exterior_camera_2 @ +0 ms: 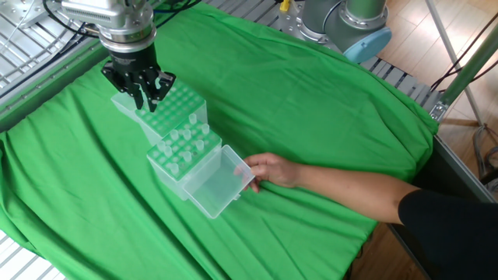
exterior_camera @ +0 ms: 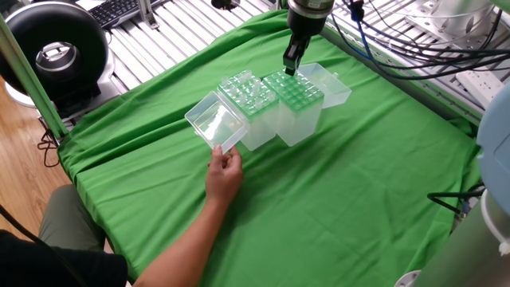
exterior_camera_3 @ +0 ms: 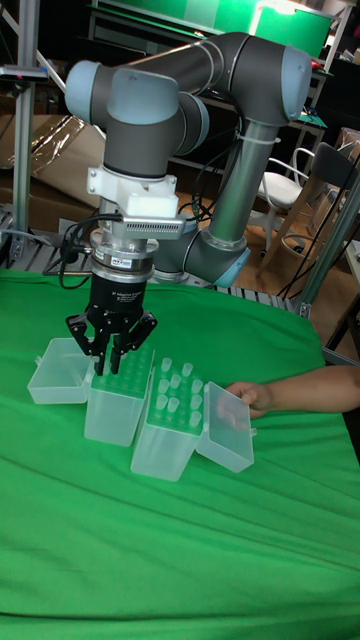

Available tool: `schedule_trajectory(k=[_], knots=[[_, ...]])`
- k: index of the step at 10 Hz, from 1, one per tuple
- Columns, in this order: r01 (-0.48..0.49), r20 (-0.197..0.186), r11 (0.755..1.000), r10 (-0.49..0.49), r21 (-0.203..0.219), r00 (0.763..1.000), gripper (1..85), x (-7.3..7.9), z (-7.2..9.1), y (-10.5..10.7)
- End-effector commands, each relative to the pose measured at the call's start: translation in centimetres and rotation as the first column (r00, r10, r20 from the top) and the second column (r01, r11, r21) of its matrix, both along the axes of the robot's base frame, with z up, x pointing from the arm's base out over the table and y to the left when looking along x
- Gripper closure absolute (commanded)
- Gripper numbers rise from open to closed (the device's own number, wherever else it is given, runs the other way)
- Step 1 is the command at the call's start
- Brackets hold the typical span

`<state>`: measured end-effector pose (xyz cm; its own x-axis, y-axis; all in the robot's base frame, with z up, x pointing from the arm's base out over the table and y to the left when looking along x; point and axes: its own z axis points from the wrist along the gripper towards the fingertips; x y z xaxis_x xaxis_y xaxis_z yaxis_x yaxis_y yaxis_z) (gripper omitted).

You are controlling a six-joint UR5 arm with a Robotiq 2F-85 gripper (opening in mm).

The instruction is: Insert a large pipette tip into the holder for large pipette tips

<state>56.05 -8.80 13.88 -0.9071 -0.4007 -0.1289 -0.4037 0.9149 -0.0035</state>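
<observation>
Nearest in the one fixed view, a person's hand (exterior_camera: 223, 177) touches the open lid (exterior_camera: 217, 122) of the tip box (exterior_camera: 251, 100) on the green-draped desk (exterior_camera: 335, 199). Just beyond and touching it stands the tall holder (exterior_camera: 296, 102), its clear lid (exterior_camera: 327, 84) hinged open to the far right. The gripper (exterior_camera_2: 145, 97) hangs directly over the holder's far-left grid corner, jaws drawn close together just above the holes. Whether they pinch a tip cannot be told.
</observation>
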Motion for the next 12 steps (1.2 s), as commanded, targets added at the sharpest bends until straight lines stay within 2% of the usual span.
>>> schedule_trajectory(k=[1,3,6,10,12], knots=[[0.028,0.01,1.0,-0.028,0.011,1.0,63.3,0.3,0.2,0.2],[0.035,0.013,0.999,-0.035,0.011,0.999,65.7,0.3,0.4,0.2],[0.044,-0.001,0.999,-0.044,0.001,0.999,66.7,-0.3,2.0,0.2],[0.052,-0.028,0.998,-0.053,-0.021,0.998,69.3,-0.6,5.2,0.6],[0.041,-0.041,0.999,-0.042,-0.035,0.998,69.7,-0.2,7.0,0.6]])
